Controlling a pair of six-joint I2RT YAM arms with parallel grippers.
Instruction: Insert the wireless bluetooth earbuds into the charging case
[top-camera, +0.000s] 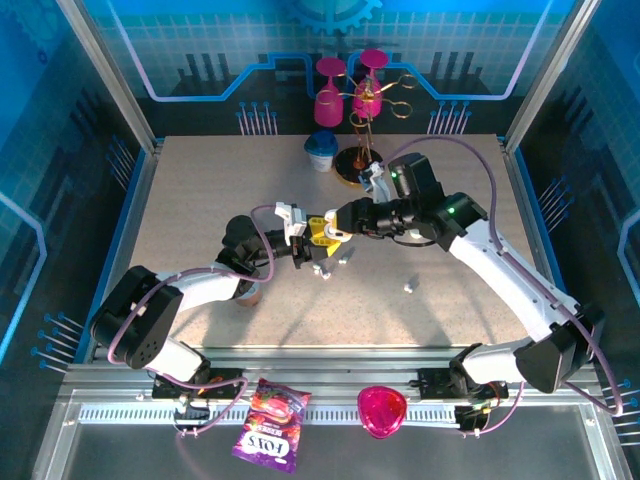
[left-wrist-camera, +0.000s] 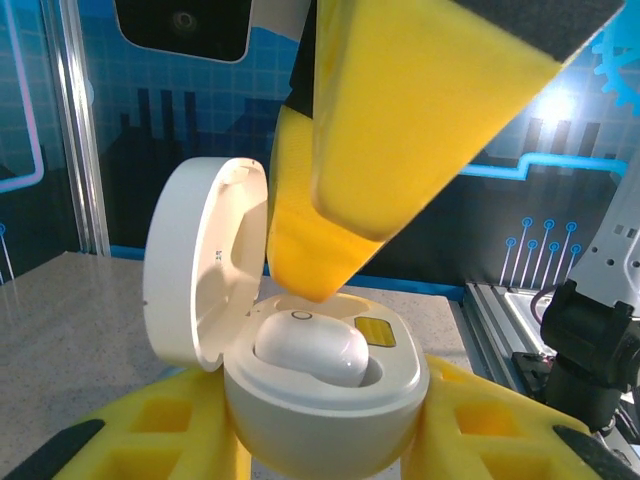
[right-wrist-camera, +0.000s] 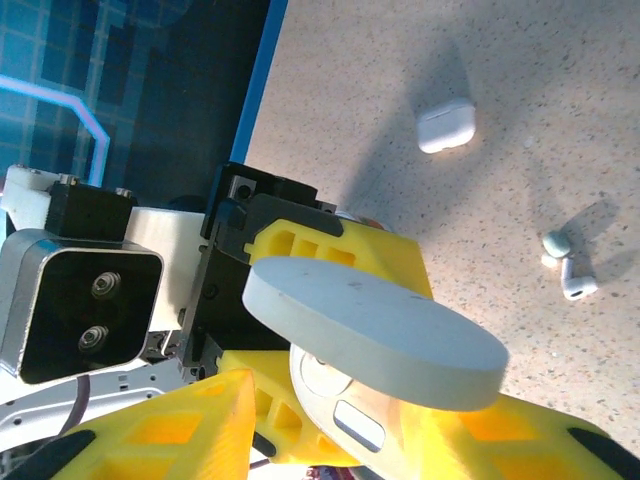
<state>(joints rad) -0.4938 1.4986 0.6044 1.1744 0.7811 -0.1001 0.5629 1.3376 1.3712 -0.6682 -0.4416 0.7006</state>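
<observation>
Earbud (left-wrist-camera: 310, 350) sits in its well in the open case (left-wrist-camera: 330, 410), which the left jaws pinch to steady it; right jaws hang parted just above, placed for seating it.

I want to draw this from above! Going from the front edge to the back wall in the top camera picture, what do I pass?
Shiny pink thing → tiny white bit on the table → left pincer → blue-and-white cup → pink glasses.
</observation>
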